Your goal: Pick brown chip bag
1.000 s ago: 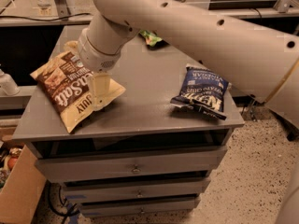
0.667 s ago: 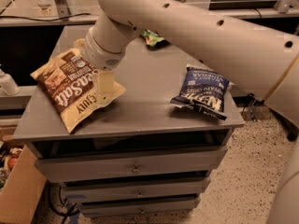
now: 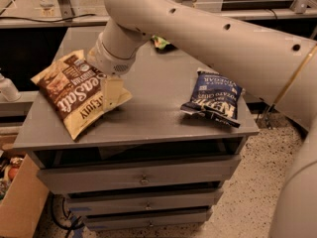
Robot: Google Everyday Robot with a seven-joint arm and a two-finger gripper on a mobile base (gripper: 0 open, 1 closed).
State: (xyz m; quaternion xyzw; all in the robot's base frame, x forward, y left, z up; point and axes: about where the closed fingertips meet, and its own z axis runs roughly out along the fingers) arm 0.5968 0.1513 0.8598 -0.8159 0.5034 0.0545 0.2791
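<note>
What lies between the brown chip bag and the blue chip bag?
Camera view: bare cabinet top between brown chip bag and blue chip bag; the tool is over the brown bag's edge on that side.

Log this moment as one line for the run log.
claw: over right edge of brown chip bag | bag: lying on cabinet top, left | blue chip bag: right, apart | lift: not yet
</note>
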